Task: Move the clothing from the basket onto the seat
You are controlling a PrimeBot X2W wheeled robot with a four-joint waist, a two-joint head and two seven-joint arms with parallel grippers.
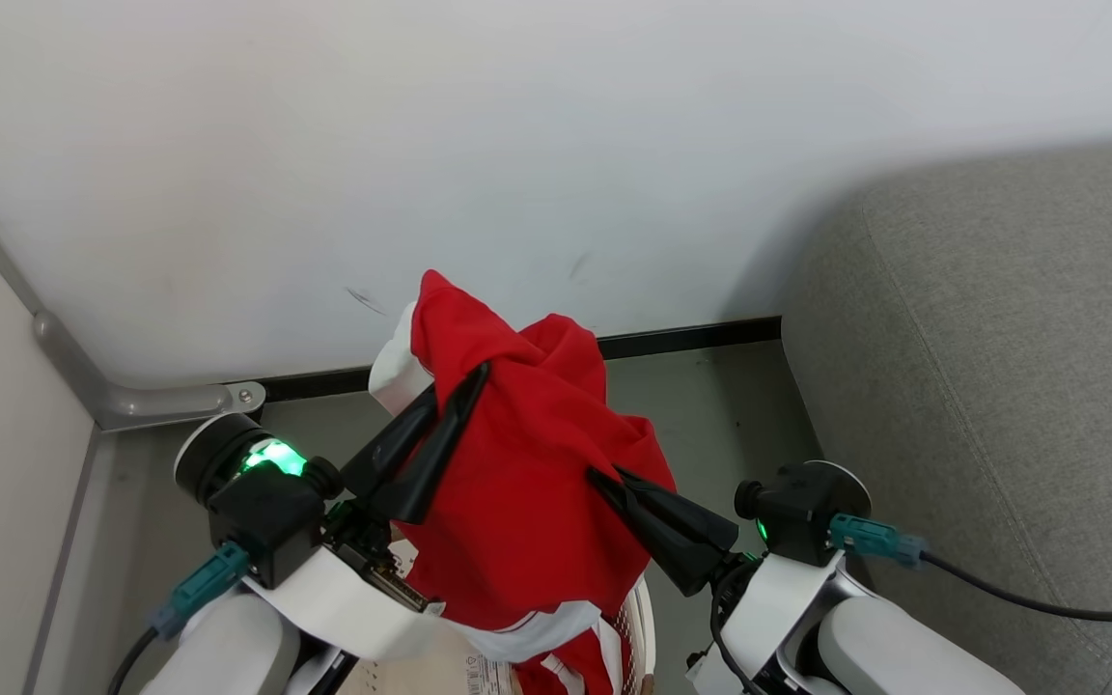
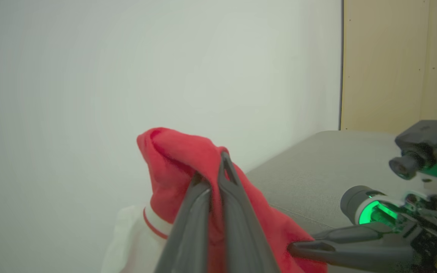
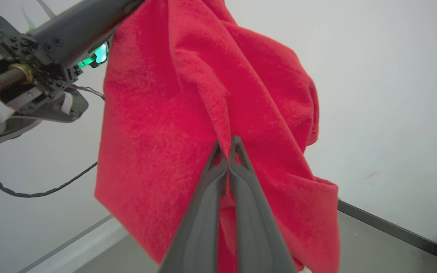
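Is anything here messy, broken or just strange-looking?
Nothing broken or spilled. The red garment hangs crumpled between the left gripper and right gripper, both pinched shut on it, its striped hem trailing over the basket. The white wall carries two dark scuff marks.

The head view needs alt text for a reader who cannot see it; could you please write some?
The left tool and right tool are both shut on a red garment with white trim, held above the cream basket; the grey sofa stands at right.
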